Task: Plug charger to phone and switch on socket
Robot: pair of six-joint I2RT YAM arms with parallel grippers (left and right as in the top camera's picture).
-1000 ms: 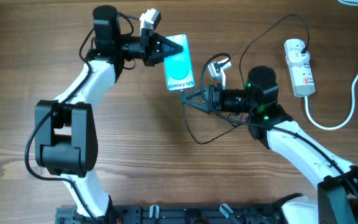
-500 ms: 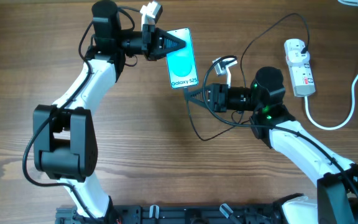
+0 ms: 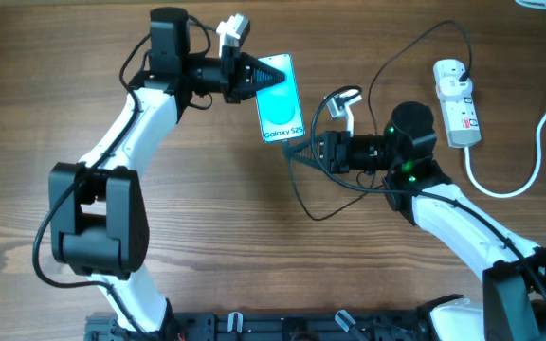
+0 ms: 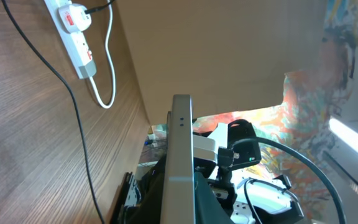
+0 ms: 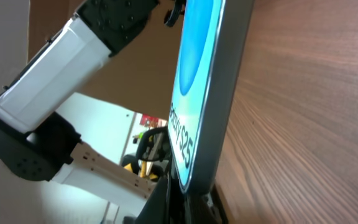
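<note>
My left gripper (image 3: 269,77) is shut on the top end of the phone (image 3: 282,100), which has a cyan screen with "Galaxy S25" text, and holds it above the table. In the left wrist view the phone (image 4: 180,143) shows edge-on between the jaws. My right gripper (image 3: 293,152) is shut on the end of the charger, a thin black cable (image 3: 313,210), right at the phone's lower edge. In the right wrist view the phone (image 5: 205,81) stands just above my fingertips (image 5: 169,198); the connector tip is hidden. The white socket (image 3: 456,102) lies at the far right, the cable's other end plugged into it.
The socket's thick white cord (image 3: 529,161) loops along the right edge. The socket (image 4: 76,31) and black cable (image 4: 73,106) also show in the left wrist view. The black cable arcs from the socket across the table behind my right arm.
My left gripper has carried the phone slightly right and down toward my right gripper. My right gripper has shifted a little right and stays at the phone's lower edge.
</note>
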